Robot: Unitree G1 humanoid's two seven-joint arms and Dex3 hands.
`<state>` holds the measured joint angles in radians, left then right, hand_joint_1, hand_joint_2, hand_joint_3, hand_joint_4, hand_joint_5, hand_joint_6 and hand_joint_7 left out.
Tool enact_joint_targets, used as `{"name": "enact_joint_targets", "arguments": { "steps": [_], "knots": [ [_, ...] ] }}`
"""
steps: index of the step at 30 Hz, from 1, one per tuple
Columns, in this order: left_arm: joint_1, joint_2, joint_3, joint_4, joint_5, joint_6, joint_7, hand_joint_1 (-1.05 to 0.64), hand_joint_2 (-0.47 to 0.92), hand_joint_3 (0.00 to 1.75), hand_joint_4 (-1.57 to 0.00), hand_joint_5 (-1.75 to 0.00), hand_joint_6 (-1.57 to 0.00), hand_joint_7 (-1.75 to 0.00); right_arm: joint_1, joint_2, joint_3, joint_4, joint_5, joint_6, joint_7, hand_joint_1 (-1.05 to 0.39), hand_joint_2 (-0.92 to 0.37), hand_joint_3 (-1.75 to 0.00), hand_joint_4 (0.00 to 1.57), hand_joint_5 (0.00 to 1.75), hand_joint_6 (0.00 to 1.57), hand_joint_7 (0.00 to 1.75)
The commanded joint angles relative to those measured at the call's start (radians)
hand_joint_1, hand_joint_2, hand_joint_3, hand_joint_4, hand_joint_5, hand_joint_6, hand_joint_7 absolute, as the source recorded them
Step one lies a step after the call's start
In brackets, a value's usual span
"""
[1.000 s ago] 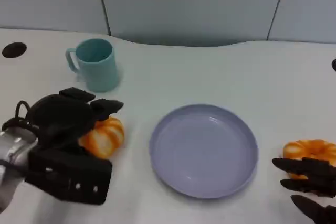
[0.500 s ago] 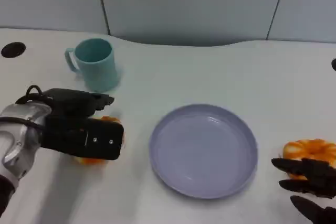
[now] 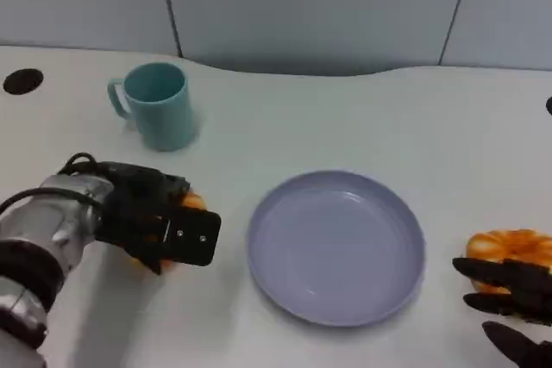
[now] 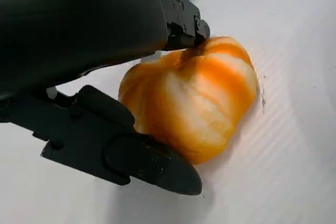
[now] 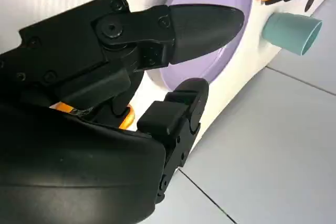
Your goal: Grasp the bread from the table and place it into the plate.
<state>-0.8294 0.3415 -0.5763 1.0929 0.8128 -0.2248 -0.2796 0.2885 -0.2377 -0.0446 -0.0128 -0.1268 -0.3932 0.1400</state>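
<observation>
Item one, bread point(image 4: 197, 98): an orange-and-white striped roll lying on the white table point(image 3: 345, 118), at roughly 9 o'clock from the plate and well outside it. My left hand point(image 3: 159, 221) is open around this roll; from my head camera the hand covers most of it, leaving orange slivers at the far and near edges. My left wrist camera shows one of my fingers point(image 4: 121, 153) lying along the roll's near flank and another touching its opposite side, with the roll resting on the table between them.

Item two, plate point(image 3: 336, 312): lavender, round, shallow, set at the middle of the table with nothing in it. My left hand sits just beside its rim at 9 o'clock, not touching.

Item three, second bread point(image 3: 509, 247): same orange striping, on the table at about 3 o'clock from the plate, apart from its rim. My right hand point(image 3: 517, 303) lies just at its near edge, fingers spread apart and holding nothing; whether the fingertips touch the roll I cannot tell.

Item four, cup point(image 3: 159, 105): teal, upright, handle turned toward 9 o'clock, standing at about 10 o'clock from the plate, at 12 o'clock from my left hand.

Item five, dark round hole point(image 3: 21, 81) in the tabletop, at 9 o'clock from the cup.
</observation>
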Motion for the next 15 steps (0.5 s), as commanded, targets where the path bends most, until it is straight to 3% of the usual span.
{"name": "enact_joint_targets", "arguments": {
  "steps": [1, 9, 11, 15],
  "knots": [
    [-0.015, -0.021, -0.021, 0.084, -0.004, -0.033, 0.056, -0.85, 0.82, 0.01, -0.07, -0.03, -0.15, -0.02, 0.007, 0.004, -0.011, -0.019, 0.012, 0.012, -0.012, -0.39, -0.92, -0.39, 0.86, 0.14, 0.77, 0.0],
    [-0.008, -0.04, -0.017, 0.151, -0.034, -0.07, 0.157, -0.9, 0.92, 0.21, -0.09, -0.03, -0.2, -0.02, 0.004, 0.009, -0.018, -0.011, 0.025, -0.001, -0.011, -0.39, -0.92, -0.39, 0.87, 0.15, 0.77, 0.0],
    [-0.013, -0.047, -0.029, 0.163, -0.024, -0.063, 0.195, -0.72, 0.89, 0.1, -0.18, -0.08, -0.28, -0.03, 0.003, 0.011, -0.02, -0.008, 0.02, -0.013, -0.019, -0.38, -0.92, -0.38, 0.88, 0.15, 0.78, 0.0],
    [-0.03, -0.06, -0.026, 0.187, -0.036, -0.051, 0.201, -0.5, 0.8, 0.02, -0.26, -0.13, -0.38, -0.06, 0.007, 0.015, -0.025, -0.018, 0.012, -0.006, -0.029, -0.38, -0.92, -0.38, 0.88, 0.16, 0.78, 0.0]
  ]
}}
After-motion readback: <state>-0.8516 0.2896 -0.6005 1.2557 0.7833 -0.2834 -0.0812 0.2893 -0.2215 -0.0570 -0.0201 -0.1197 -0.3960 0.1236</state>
